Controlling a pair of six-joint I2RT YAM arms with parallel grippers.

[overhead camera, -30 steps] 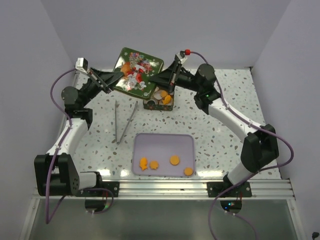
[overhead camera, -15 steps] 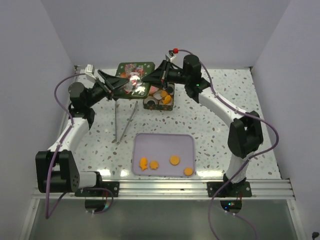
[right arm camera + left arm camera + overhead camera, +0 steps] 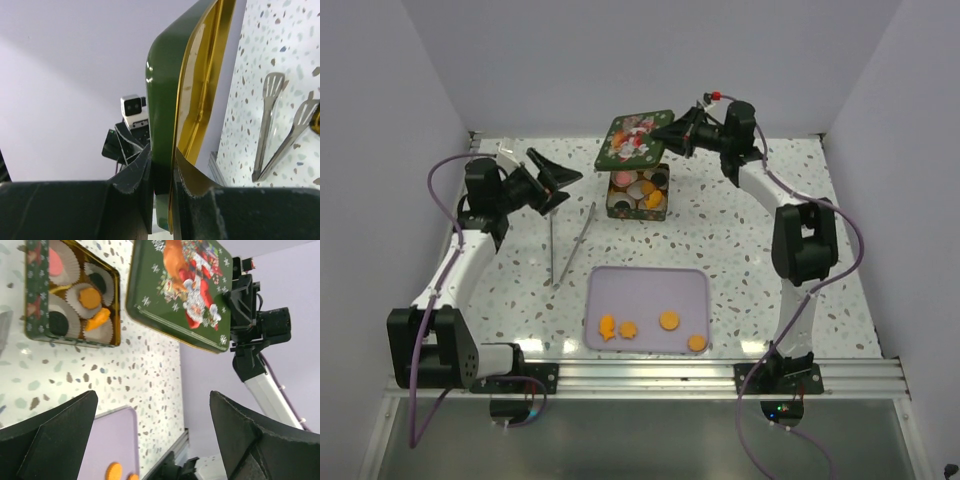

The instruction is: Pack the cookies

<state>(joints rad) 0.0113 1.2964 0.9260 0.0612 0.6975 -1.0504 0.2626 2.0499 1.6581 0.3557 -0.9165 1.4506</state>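
Several orange cookies (image 3: 668, 320) lie on the lilac tray (image 3: 650, 285). More cookies (image 3: 90, 297), orange, black and pink, sit in white paper cups inside the open green tin (image 3: 638, 211), also seen in the left wrist view (image 3: 35, 290). My right gripper (image 3: 672, 133) is shut on the right edge of the tin's green Santa lid (image 3: 632, 140), which hangs above the tin's back. In the right wrist view the gripper (image 3: 162, 165) pinches the lid (image 3: 165, 85) edge-on. My left gripper (image 3: 552, 180) stands open and empty, left of the tin and apart from the lid (image 3: 180, 287).
Metal tongs (image 3: 570, 235) lie on the speckled table between the left arm and the tray, and show in the right wrist view (image 3: 265, 125). Lilac walls close in the back and sides. The metal rail with both arm bases runs along the near edge.
My left gripper let go of the lid, opened wide and moved down. The right gripper swung the lid rightward and flatter, over the tin.
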